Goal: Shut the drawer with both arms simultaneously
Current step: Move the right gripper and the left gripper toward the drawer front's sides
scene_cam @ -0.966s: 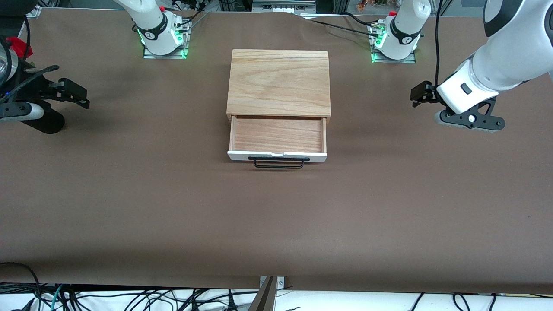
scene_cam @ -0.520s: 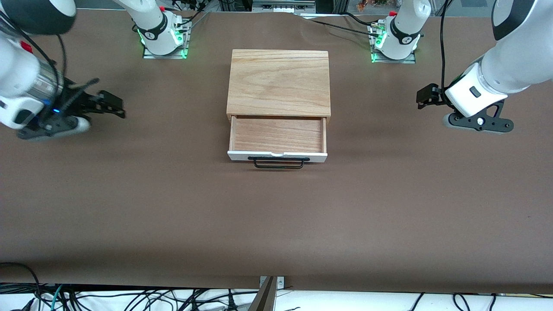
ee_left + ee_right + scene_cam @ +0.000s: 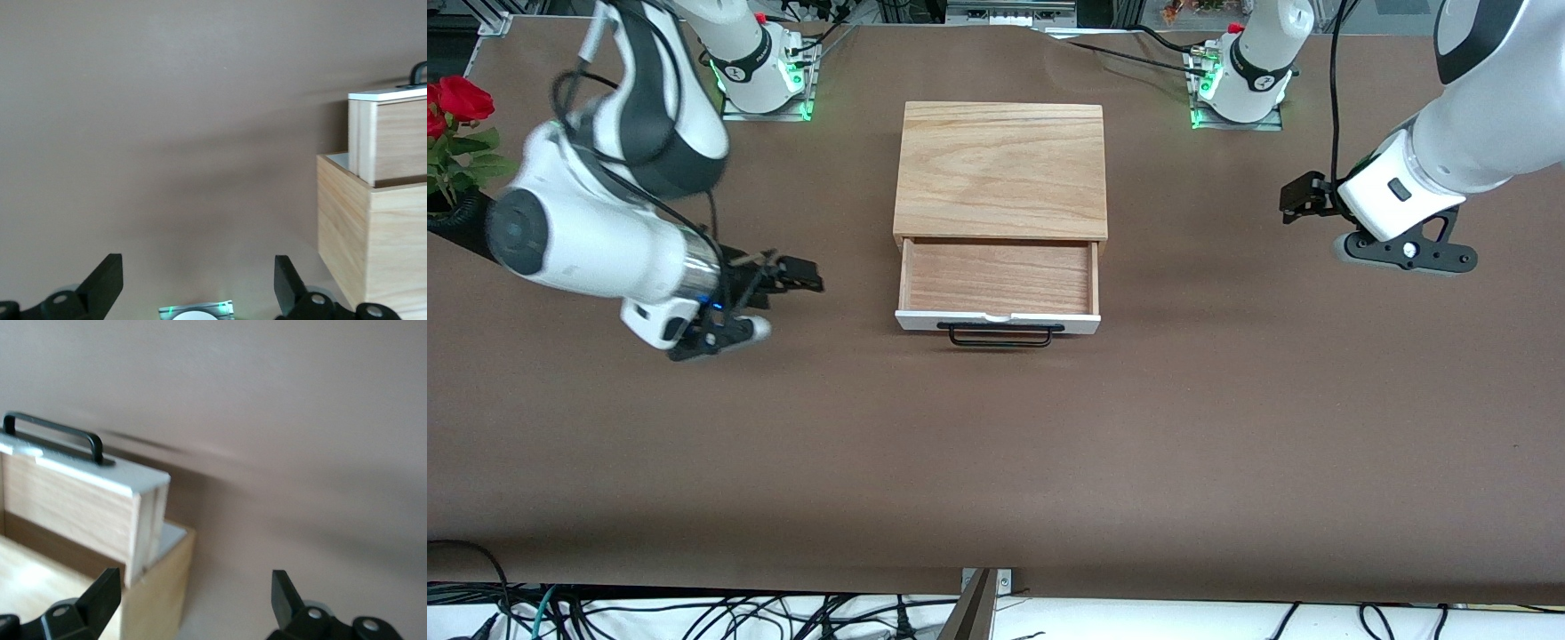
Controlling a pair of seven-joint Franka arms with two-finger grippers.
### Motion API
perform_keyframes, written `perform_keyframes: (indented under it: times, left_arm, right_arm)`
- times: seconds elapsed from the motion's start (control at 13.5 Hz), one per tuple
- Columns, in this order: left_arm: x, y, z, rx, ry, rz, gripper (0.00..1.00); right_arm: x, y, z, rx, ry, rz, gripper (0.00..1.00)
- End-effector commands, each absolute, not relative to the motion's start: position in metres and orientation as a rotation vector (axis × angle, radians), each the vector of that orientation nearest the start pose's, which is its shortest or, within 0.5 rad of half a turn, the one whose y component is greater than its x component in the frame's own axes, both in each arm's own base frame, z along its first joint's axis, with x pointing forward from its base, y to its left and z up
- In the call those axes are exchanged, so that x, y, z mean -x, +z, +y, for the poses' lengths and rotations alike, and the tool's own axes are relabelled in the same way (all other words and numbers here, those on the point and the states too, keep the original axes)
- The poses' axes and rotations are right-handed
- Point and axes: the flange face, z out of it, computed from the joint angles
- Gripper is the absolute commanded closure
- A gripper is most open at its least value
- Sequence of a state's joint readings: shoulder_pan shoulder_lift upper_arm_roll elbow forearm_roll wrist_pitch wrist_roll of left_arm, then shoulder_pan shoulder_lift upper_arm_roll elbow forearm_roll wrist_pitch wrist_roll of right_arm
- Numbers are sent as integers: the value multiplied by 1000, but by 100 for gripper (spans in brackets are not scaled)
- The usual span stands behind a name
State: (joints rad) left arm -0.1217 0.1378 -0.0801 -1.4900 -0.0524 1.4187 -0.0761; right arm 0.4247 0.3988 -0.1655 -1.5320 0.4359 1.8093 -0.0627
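The drawer (image 3: pixel 998 284) is pulled out of its wooden casing (image 3: pixel 1000 169), with its white front panel and black wire handle (image 3: pixel 1000 336) facing the front camera. My right gripper (image 3: pixel 805 276) is open and empty, high over the table beside the drawer toward the right arm's end. My left gripper (image 3: pixel 1291 200) is open and empty over the table toward the left arm's end, well apart from the casing. The right wrist view shows the drawer (image 3: pixel 80 500) and handle (image 3: pixel 57 435) past its open gripper (image 3: pixel 195 593). The left wrist view shows the drawer (image 3: pixel 393 140) past its open gripper (image 3: pixel 197 287).
A red rose (image 3: pixel 458 102) with green leaves stands at the right arm's end of the table. Both arm bases (image 3: pixel 760 76) (image 3: pixel 1240 84) stand past the casing. Cables hang below the table's near edge (image 3: pixel 694 613).
My right arm has swung in from the table's end toward the drawer, uncovering the rose. My left gripper has barely shifted. The drawer has not moved.
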Motion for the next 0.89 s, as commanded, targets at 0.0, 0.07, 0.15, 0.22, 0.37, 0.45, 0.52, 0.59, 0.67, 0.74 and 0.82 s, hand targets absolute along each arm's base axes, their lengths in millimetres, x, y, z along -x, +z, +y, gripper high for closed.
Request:
perform_keyframes:
  times: [0.0, 0.07, 0.15, 0.22, 0.37, 0.45, 0.52, 0.59, 0.67, 0.74, 0.82]
  left_arm:
    - [-574, 553, -133, 3229, 444, 219, 0]
    - [-580, 538, -139, 3253, 487, 220, 0]
    - [-587, 517, -153, 3284, 547, 235, 0]
    - [-595, 499, -169, 3317, 553, 250, 0]
    - [-612, 468, -194, 3368, 491, 257, 0]
    - [-618, 449, -207, 3393, 488, 259, 0]
    - [-624, 429, -224, 3417, 470, 263, 0]
    - [-631, 410, -239, 3444, 422, 256, 0]
    - [-638, 388, -255, 3469, 372, 248, 0]
    - [-644, 376, -264, 3509, 315, 220, 0]
    - [-649, 365, -273, 3558, 271, 172, 0]
  right_arm:
    - [-634, 382, 262, 2744, 210, -180, 0]
    - [-640, 371, 269, 2733, 179, -138, 0]
    - [-641, 361, 282, 2719, 159, -132, 0]
    - [-643, 350, 285, 2703, 158, -108, 0]
    - [-648, 326, 288, 2648, 165, -49, 0]
    - [-648, 321, 291, 2633, 170, -27, 0]
    - [-649, 323, 296, 2627, 158, -21, 0]
    - [-652, 322, 295, 2623, 133, -23, 0]
    - [-654, 322, 295, 2598, 107, 6, 0]
    - [-654, 316, 298, 2578, 112, 29, 0]
    - [-648, 310, 311, 2577, 125, 13, 0]
